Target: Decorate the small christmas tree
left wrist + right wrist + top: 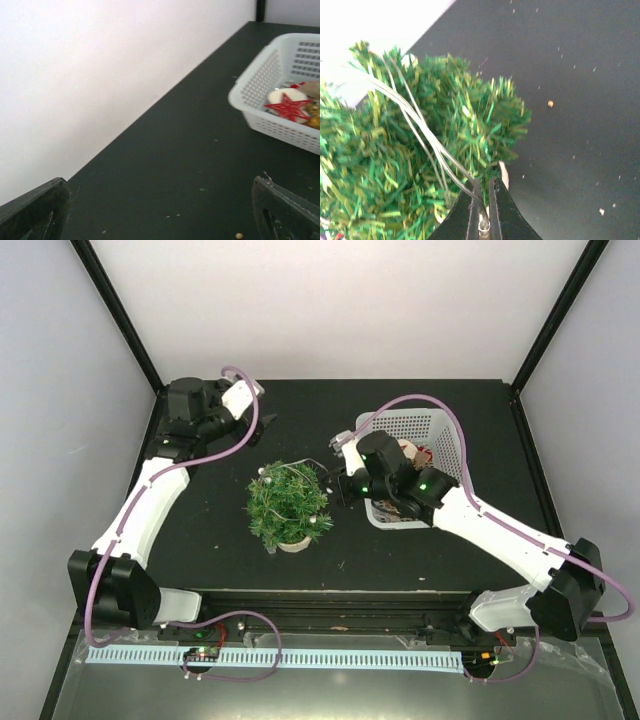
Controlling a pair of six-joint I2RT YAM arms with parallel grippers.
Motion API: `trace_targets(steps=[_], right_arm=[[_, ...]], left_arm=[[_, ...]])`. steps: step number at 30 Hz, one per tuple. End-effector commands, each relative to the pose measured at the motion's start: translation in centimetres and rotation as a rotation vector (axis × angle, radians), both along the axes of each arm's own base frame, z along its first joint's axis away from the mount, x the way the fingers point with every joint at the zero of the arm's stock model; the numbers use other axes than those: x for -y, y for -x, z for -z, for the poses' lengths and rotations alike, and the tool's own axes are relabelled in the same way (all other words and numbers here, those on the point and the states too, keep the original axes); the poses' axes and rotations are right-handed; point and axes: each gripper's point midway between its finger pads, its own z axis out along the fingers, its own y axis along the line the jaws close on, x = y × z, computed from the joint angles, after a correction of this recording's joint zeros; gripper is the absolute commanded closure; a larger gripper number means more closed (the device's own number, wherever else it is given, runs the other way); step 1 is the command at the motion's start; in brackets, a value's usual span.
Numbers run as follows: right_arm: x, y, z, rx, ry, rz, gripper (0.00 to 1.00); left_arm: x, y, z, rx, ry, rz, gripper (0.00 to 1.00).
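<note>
Right fingers (pixel 506 216) pinch wire (pixel 422 127) at small christmas tree (pixel 395 165) edge; left fingers (pixel 35 210) apart.

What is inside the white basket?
A red star lies over a white round ornament, beside gold pieces. The basket wall hides whatever is lower.

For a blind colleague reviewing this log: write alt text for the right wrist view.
The right gripper, shut on thin silvery strands, holds them draped across the small christmas tree, which fills the left of the frame. Speckled black table lies to the right.
</note>
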Motion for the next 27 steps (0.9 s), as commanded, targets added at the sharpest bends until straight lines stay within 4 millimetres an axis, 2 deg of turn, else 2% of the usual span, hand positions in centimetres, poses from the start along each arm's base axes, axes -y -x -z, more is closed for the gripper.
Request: trace_targets(steps=[1, 2, 9, 15, 18, 21, 27], right_arm=[[1.4, 1.4, 2.3, -0.062, 0.075, 0.023, 0.99], [1.6, 1.5, 3.1, -0.074, 0.090, 0.028, 0.99], [2.5, 1.2, 6.4, -0.109, 0.169, 0.072, 0.99], [2.2, 1.1, 7.5, -0.124, 0.166, 0.069, 0.97], [2.2, 1.2, 7.5, -0.128, 0.159, 0.068, 0.88], [2.3, 1.5, 7.7, -0.134, 0.157, 0.070, 0.76], [2.8, 1.9, 6.8, -0.127, 0.131, 0.076, 0.63]], left_arm=[[-2.6, -0.4, -5.2, 0.127, 0.023, -0.122, 0.01], [-2.9, 0.7, -6.5, 0.155, 0.029, -0.127, 0.01], [-4.0, 4.9, -8.9, 0.198, 0.044, -0.143, 0.01], [-5.0, 9.0, -10.9, 0.241, 0.058, -0.168, 0.01], [-5.1, 10.4, -11.0, 0.243, 0.056, -0.164, 0.01], [-5.1, 11.4, -10.7, 0.243, 0.054, -0.159, 0.01], [-4.9, 12.6, -9.8, 0.185, 0.085, -0.146, 0.01]])
